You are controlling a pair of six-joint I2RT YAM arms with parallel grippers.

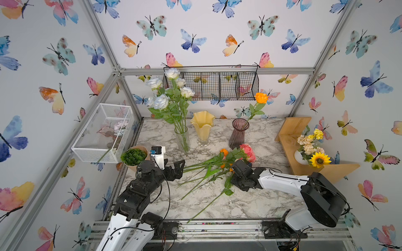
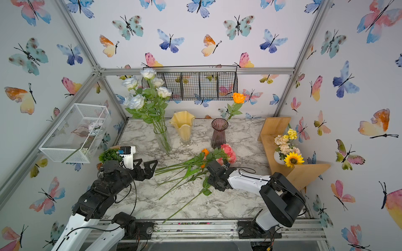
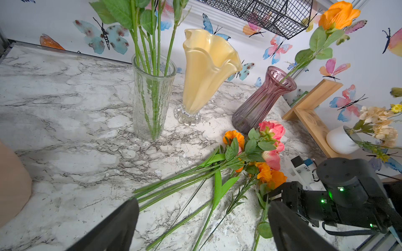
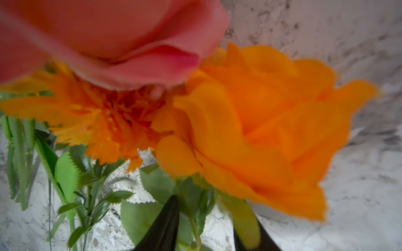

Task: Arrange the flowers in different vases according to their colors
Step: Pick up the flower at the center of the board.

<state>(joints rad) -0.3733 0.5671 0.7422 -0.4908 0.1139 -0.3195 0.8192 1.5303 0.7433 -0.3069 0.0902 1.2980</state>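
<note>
The yellow vase (image 1: 203,128) stands empty near the back edge of the marble tabletop (image 1: 250,202), with a gap on either side of it. The clear glass vase (image 1: 182,139), holding the white roses (image 1: 171,87), is just beside it toward the left arm's side. The purple vase (image 1: 238,135), with one orange rose (image 1: 261,97), stands farther off on its other side.

In front of the yellow vase lies the loose heap of pink and orange flowers (image 1: 217,165), stems fanning toward the front edge (one reaches it). Around those stems the front of the table is bare.

The left gripper (image 1: 179,169) hovers in front of the clear glass vase, short of the stem ends, jaws spread wide and holding nothing. The right gripper (image 4: 208,208) is down among the heap's heads. In both top views its wrist covers the fingertips. The right wrist view, blurred and crowded with petals, shows dark fingers (image 4: 165,223) either side of a green stem under an orange bloom; whether they pinch it I cannot tell.
</note>
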